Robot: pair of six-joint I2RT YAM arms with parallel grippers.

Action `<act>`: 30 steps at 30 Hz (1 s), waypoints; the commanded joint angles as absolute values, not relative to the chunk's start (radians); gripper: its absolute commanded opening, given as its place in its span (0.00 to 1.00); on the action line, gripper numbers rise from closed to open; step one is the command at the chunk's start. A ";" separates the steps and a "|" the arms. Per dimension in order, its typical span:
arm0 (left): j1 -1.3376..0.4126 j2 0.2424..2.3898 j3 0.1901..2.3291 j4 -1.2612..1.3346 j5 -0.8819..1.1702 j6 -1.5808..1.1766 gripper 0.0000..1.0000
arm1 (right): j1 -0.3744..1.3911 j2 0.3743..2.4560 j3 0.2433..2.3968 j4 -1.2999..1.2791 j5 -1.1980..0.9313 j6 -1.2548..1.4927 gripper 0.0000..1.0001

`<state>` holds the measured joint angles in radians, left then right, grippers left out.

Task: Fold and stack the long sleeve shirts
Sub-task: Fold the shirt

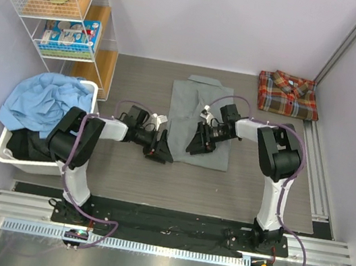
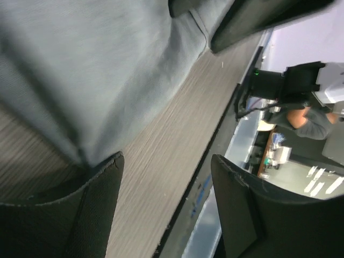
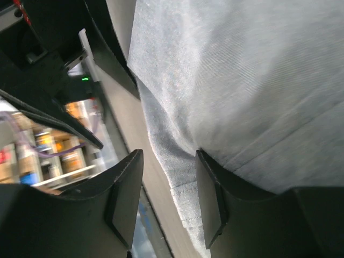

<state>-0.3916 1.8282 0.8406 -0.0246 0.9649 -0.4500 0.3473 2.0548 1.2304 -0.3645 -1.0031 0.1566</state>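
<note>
**A:** What's furthest left?

**B:** A white plastic bin (image 1: pixel 2 153) at the left edge of the grey wood-grain table (image 1: pixel 122 178), with crumpled pale-blue cloth (image 1: pixel 46 101) heaped over it. It's not in play.

**A:** And the arms?

**B:** The left gripper (image 1: pixel 160 152) sits low at the near left corner of the plain mid-grey collared shirt (image 1: pixel 199 106). Its jaws are apart, one finger against the cloth's corner, nothing clamped. The right gripper (image 1: pixel 199 147) is over the same shirt's lower middle, short of the near hem, jaws apart.

**A:** Where are the shirts?

**B:** The grey one lies flat mid-table, collar toward the far edge. A folded red-orange-and-blue plaid shirt (image 1: pixel 287 95) lies at the far right corner.

**A:** Which step is this?

**B:** I judge it's the straightening before the fold. Next, both grippers need to straighten the cloth, then go to the shirt's two sides, leaving the hem near.
</note>
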 commanded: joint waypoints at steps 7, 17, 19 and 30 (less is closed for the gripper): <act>-0.367 1.556 0.862 -0.225 1.141 -0.250 0.75 | 0.385 2.063 1.264 -0.356 -1.031 0.124 0.52; -0.365 1.805 1.175 -0.103 0.939 -0.379 0.72 | 0.155 2.009 1.440 -0.438 -1.097 0.114 0.54; -0.364 1.860 1.236 -0.028 0.916 -0.417 0.72 | 0.127 2.087 1.521 -0.530 -1.088 0.056 0.52; -0.242 2.194 1.379 0.011 0.793 -0.606 0.70 | 0.109 2.324 1.644 -0.607 -0.968 -0.103 0.48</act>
<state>-0.3084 2.1727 1.3888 -0.0246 0.8635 -0.5232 0.1032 2.2848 1.6157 -0.5480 -1.0286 -0.0154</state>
